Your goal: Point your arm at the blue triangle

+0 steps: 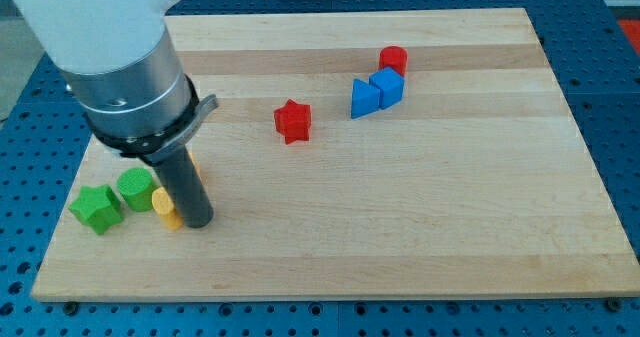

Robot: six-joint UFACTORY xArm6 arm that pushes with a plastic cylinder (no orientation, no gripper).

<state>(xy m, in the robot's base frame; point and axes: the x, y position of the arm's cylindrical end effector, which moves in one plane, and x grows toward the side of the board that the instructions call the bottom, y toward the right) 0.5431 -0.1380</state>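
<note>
- A pale wooden bench (420,227) lay on a blue perforated base (615,97), filling most of the view.
- The arm (120,67) came in from the view's top left, a white body with a grey metal collar, ending in a dark rod.
- My tip (198,223) rested on the board near the view's lower left; the end effector was a plain rod with nothing to clench or release, and it grasped nothing.
- A yellow block (166,209), shape unclear, sat just to the view's left of the tip, touching or nearly touching the rod. A yellow sliver (198,167) showed behind the rod, too hidden to name.
- A green cylinder (135,189) and a green star (97,209) stood further to the view's left, close together.
- The blue triangle (366,98) sat well apart from the tip, toward the view's upper right, touching a blue cube (387,85) on its right.
- A red cylinder (393,59) stood just above the cube.
- A red star (293,121) lay alone between the tip and the blue pair.
</note>
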